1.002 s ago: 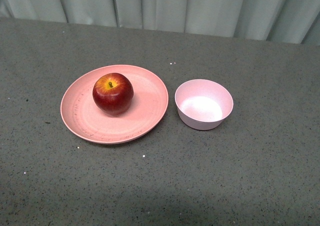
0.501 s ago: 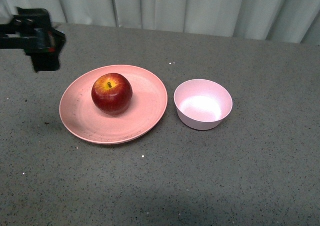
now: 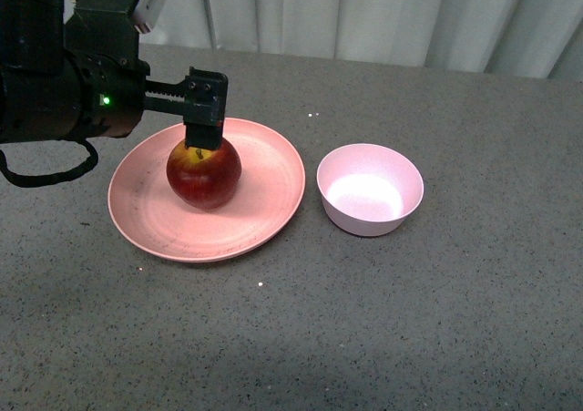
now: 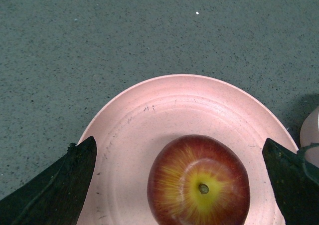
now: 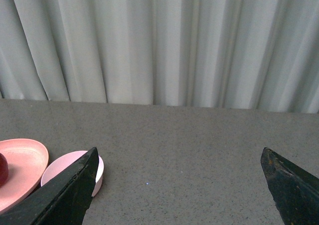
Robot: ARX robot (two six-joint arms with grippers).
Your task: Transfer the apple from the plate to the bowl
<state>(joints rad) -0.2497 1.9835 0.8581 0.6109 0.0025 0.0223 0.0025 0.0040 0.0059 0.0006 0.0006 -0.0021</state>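
Note:
The dark red apple with a yellow patch at its stem sits on the salmon-pink plate, left of centre. The pale pink bowl stands empty just right of the plate. My left gripper is open and hovers right above the apple without touching it. In the left wrist view the apple lies between the wide-open fingers of the left gripper, on the plate. My right gripper is open and empty over bare table, with the bowl and plate off to one side.
A grey speckled table carries everything. A pale pleated curtain hangs along the far edge. The left arm's black body fills the upper left of the front view.
My left arm has come in from the left edge and moved right, so that its open gripper now hangs over the apple. Apple, plate and bowl have not moved.

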